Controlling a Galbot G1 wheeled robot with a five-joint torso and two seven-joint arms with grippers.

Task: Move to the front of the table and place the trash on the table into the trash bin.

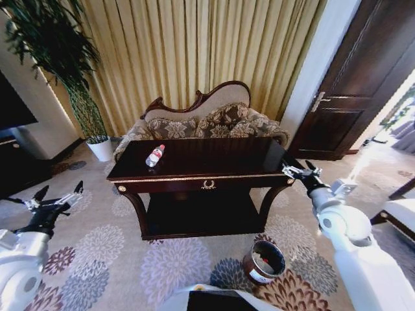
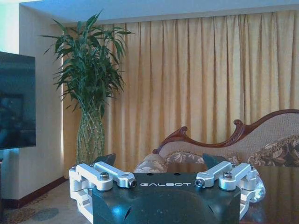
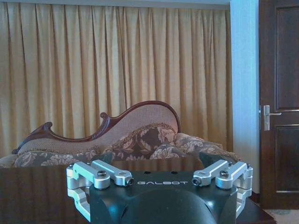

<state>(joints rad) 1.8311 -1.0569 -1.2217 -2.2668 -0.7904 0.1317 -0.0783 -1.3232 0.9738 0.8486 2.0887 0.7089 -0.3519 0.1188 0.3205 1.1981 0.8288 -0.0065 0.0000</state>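
the big dark shiny wooden worktop (image 1: 214, 162) with curved legs and a gold mark on its front stands in the middle of the room, in front of a flowery sofa (image 1: 207, 123) and long yellow curtains (image 1: 194, 45). a clear plastic bottle with a red cap and a red and white label (image 1: 154, 156) lies on its side on top of the worktop, near the robot's left end. the small round dark red-brown bin (image 1: 264, 262) with a white label and black inside sits upright on the flowery carpet (image 1: 130, 259), in front of the worktop's right leg.

the left tool (image 1: 57, 196) is held up higher than the worktop, left of the worktop, with its fingers spread wide and nothing in them. the right tool (image 1: 301, 171) is up by the worktop's right front corner, also open and holding nothing. a tall green plant in a white pot (image 1: 71, 78) stands in the corner.
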